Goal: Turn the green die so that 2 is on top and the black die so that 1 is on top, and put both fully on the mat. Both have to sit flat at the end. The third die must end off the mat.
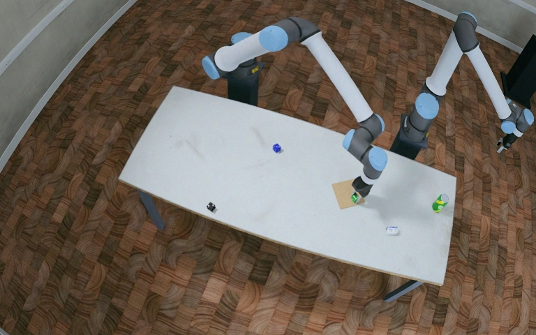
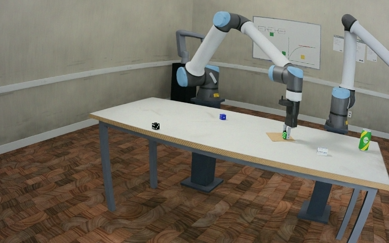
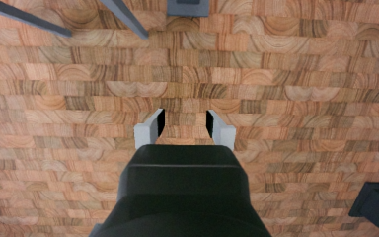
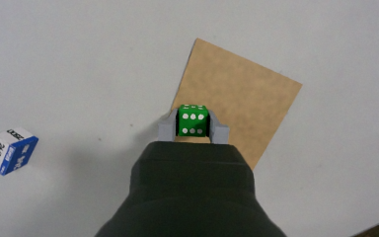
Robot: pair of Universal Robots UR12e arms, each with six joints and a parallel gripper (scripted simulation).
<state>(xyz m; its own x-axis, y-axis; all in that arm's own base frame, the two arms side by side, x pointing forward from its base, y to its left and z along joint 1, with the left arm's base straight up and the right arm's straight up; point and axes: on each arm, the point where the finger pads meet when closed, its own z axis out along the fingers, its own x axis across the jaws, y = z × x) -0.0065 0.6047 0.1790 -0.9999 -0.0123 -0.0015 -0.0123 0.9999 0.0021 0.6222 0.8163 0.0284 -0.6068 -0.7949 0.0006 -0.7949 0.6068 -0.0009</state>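
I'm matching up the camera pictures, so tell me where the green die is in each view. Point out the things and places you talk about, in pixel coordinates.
Top: right of centre, at the gripper over the mat.
Exterior: right of centre, between the fingers.
Left wrist: not in it.
Right wrist: near the middle, the green die (image 1: 354, 198) (image 2: 284, 135) (image 4: 192, 121).
Shared landmark: the mat (image 1: 343, 194) (image 2: 274, 136) (image 4: 242, 94), in all but left wrist.

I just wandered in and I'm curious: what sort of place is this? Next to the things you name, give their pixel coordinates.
Probably a robotics lab or teaching workshop. A whiteboard (image 2: 304, 37) carries boxes and a plotted curve, sheets of paper (image 2: 338, 43) hang beside it, and two jointed arms (image 1: 336, 75) (image 2: 265, 41) stand along a plain worktable (image 1: 236, 165) (image 2: 195, 131).
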